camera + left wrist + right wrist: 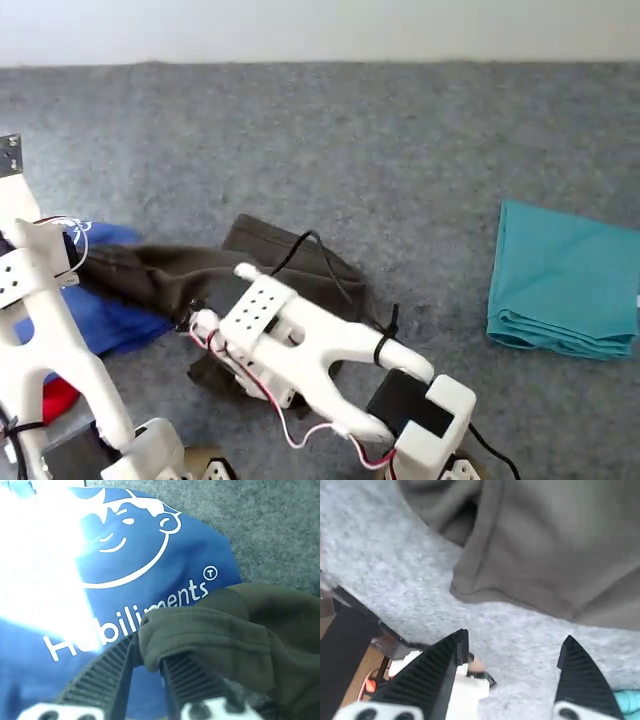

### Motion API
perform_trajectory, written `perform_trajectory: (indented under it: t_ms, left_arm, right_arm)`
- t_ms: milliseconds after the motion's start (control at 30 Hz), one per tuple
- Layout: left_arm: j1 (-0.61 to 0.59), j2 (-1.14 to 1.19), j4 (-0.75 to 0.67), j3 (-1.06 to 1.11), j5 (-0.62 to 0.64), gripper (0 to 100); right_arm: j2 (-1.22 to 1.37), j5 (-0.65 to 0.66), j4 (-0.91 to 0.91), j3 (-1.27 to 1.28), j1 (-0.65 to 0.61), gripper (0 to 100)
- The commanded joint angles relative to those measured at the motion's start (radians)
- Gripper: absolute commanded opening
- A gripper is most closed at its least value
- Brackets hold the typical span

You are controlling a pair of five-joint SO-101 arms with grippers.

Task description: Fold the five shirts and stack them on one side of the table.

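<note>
High view: the brown shirt (330, 280) lies rumpled mid-table, one part drawn out toward 9 o'clock over the blue shirt (115, 322). A folded teal shirt (560, 290) sits at 3 o'clock and a red shirt (55, 398) at 8.

Left wrist view: my left gripper (150, 655) is clamped on a fold of the brown shirt.

Right wrist view: my right gripper (515, 637) hangs with its jaws apart over the table (380, 580), near the brown hem.

My worry is that the thin left pinch slips, or drags the blue shirt along. The table carries the shirts, except for the part of the brown one held up by my left gripper.
</note>
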Motion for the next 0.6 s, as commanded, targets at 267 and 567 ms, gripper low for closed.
perform_trajectory:
  t_ms: [267,567]
  left_arm:
    - [-0.006,-0.031,-0.012,-0.039,0.002,1]
    - [-0.006,-0.031,-0.006,-0.039,0.002,1]
  right_arm:
    - [-0.042,-0.137,-0.269,0.130,-0.171,29.2]
    - [0.093,-0.140,-0.403,0.195,-0.042,26.2]
